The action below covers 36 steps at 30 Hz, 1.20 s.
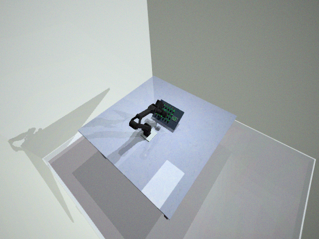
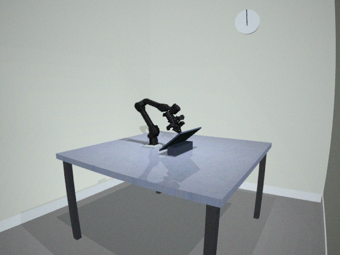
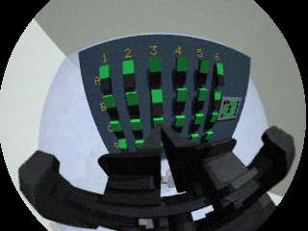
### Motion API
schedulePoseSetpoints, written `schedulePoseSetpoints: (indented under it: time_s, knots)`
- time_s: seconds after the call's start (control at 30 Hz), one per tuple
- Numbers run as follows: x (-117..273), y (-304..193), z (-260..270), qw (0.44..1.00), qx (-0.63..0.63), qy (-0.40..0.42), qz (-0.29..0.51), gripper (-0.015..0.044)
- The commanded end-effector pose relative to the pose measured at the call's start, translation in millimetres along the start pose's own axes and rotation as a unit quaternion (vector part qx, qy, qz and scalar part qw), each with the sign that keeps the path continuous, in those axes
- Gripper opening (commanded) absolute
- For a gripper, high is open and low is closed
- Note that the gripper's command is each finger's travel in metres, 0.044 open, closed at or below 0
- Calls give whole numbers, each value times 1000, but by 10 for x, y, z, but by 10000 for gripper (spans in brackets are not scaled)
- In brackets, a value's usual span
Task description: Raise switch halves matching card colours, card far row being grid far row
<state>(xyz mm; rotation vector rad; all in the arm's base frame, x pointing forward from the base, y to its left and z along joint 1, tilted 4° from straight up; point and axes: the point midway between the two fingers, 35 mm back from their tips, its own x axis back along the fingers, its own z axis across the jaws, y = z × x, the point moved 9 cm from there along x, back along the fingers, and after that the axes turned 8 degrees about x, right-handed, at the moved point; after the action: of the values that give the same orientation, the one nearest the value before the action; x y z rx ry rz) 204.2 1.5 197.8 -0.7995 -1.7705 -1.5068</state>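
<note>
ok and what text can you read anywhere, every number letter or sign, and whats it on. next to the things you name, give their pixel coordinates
"1 2 3 4 5 6": in yellow along the far edge of the switch panel (image 1: 179,115) (image 2: 178,136) (image 3: 236,72)
"A", "B", "C": down the panel's left side
Fourth row letter, below "C": too blurred to read
Wall clock (image 2: 247,21): no numerals visible

Jaws (image 1: 165,114) (image 2: 180,133) shut, angled downward; arm (image 1: 147,111) (image 2: 147,116) bent.

The fingers hide part of the switches' nearest row (image 3: 122,143).
</note>
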Motion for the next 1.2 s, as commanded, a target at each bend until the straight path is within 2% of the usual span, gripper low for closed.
schedulePoseSetpoints:
  time_s: [0.0, 1.17]
  knots:
    - [-82, -17, 1, 1000, -1, -1, 5, 0]
    - [-124, -17, 0, 1000, -1, -1, 5, 0]
